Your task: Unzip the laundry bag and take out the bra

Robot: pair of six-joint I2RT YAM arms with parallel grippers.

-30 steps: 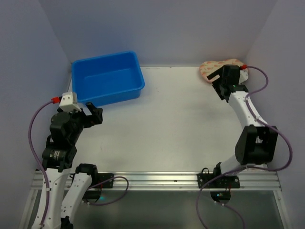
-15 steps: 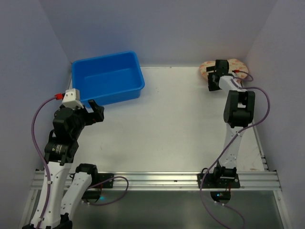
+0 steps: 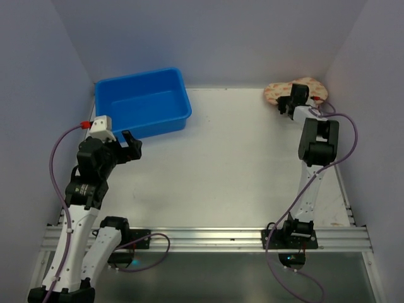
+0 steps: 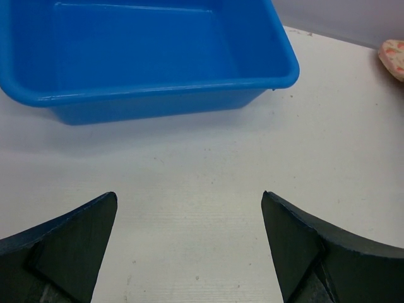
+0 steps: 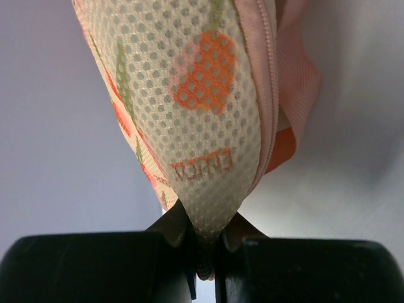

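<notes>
Blue tub (image 3: 144, 103) on white table (image 3: 240, 170), far-left corner

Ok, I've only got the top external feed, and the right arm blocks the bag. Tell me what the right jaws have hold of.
Observer: On the right wrist view, the right jaws are shut on the edge of the laundry bag, with its mesh pinched between them.
Operator: Give me the zip's state.
Observer: The pink zip runs up the bag's edge above the grip. The stretch in view looks closed, and no puller shows.
Operator: Now check the left jaws.
Observer: The left wrist view shows them open with nothing between them, over bare table and facing the blue tub.
</notes>
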